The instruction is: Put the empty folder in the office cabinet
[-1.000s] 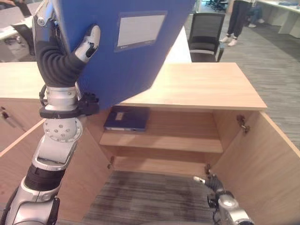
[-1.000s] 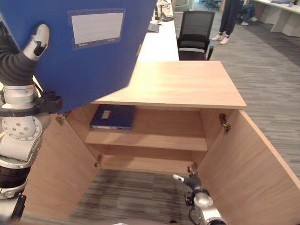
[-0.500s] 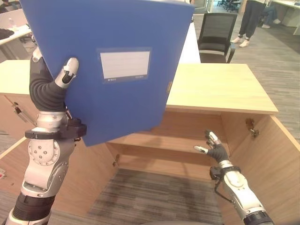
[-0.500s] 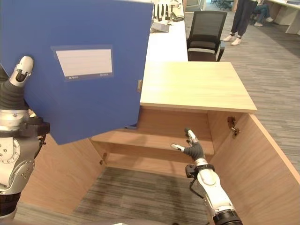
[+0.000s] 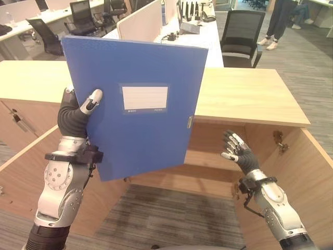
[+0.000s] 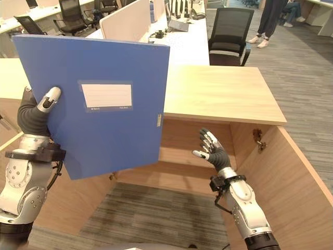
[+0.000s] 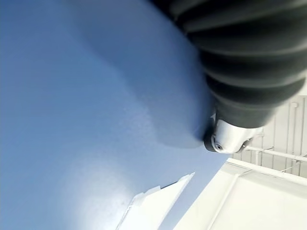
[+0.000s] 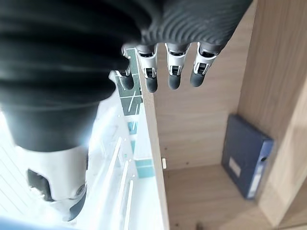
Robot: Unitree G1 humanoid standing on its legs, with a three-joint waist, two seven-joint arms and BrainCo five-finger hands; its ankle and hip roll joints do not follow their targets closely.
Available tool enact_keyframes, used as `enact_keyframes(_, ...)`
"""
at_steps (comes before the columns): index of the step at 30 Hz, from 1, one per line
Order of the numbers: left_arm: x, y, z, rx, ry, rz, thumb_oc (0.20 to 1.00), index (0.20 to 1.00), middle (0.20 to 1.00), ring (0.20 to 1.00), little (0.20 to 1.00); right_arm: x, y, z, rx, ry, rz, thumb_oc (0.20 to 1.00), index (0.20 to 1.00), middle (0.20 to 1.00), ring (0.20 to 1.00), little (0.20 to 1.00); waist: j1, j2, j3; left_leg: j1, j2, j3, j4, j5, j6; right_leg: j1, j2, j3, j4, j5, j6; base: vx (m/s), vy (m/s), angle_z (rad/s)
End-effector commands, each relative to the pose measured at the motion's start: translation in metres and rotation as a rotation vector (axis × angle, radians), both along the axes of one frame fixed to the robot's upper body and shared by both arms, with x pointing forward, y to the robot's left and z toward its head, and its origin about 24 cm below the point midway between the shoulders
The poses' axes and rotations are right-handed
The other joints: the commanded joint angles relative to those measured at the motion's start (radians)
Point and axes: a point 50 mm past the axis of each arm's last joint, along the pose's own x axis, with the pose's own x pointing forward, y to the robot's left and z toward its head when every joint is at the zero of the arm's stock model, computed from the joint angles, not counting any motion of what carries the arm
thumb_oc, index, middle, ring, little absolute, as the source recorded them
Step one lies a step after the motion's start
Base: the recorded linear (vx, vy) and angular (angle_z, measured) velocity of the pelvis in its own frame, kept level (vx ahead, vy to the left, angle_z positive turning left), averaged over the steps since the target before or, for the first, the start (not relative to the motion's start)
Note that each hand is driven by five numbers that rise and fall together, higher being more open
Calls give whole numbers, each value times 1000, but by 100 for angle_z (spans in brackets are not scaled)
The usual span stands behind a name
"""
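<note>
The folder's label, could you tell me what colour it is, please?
White, on the blue folder; the left eye view shows the label best.

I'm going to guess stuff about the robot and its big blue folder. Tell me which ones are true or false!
1. The left hand holds the blue folder upright. True.
2. The right hand also grips the folder. False: it is open, apart from the folder, in front of the cabinet.
3. The cabinet doors are shut. False: both stand open.
4. A dark blue folder already lies inside the cabinet. True.
5. A black chair stands behind the cabinet. True.
</note>
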Motion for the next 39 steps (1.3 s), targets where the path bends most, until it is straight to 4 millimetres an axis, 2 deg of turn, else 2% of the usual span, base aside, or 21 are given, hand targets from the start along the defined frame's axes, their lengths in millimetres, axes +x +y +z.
enact_keyframes(1, 8, -14, 20, 40, -109, -86, 200, 200, 200, 200, 200, 19, 23, 38, 49, -159, 151, 1000, 1000, 1000, 1000, 1000, -8, -20, -8, -4, 23, -30, 11, -73, 3, 7, -25, -30, 59, -91, 33, 0, 0, 0)
enact_keyframes(8, 14, -34, 17, 52, -105, -169, 200, 200, 200, 200, 200, 20, 45, 35, 144, -130, 264, 1000, 1000, 1000, 1000, 1000, -14, -23, -7, -6, 25, -23, 11, -72, 1, 1, -25, -24, 58, -88, 33, -3, -3, -2)
enact_keyframes(12, 16, -47, 17, 66, -104, -237, 200, 200, 200, 200, 200, 17, 67, 42, 235, -128, 395, 1000, 1000, 1000, 1000, 1000, -17, -28, -5, -8, 27, -20, 11, -71, 0, -4, -23, -20, 56, -85, 33, 8, -7, -2)
enact_keyframes(19, 18, -57, 17, 76, -114, -274, 200, 200, 200, 200, 200, 18, 77, 48, 242, -143, 453, 1000, 1000, 1000, 1000, 1000, -20, -30, -4, -8, 29, -19, 11, -72, 0, -6, -21, -17, 59, -88, 33, 0, 0, 0)
enact_keyframes(27, 18, -68, 14, 65, -94, -330, 200, 200, 200, 200, 200, 18, 98, 60, 271, -180, 543, 1000, 1000, 1000, 1000, 1000, -21, -31, -4, -5, 31, -17, 11, -74, 0, -8, -21, -12, 64, -89, 32, 0, 0, 0)
enact_keyframes(36, 20, -61, 10, 77, -81, -286, 200, 200, 200, 200, 200, 18, 101, 66, 283, -208, 551, 1000, 1000, 1000, 1000, 1000, -22, -33, -4, -4, 32, -16, 11, -76, 1, -9, -20, -10, 62, -89, 32, 0, 0, 0)
enact_keyframes(39, 22, -48, 10, 104, -83, -219, 200, 200, 200, 200, 200, 17, 95, 64, 277, -203, 531, 1000, 1000, 1000, 1000, 1000, -22, -33, -7, -3, 31, -16, 11, -77, 1, -7, -20, -9, 62, -90, 31, 0, 0, 0)
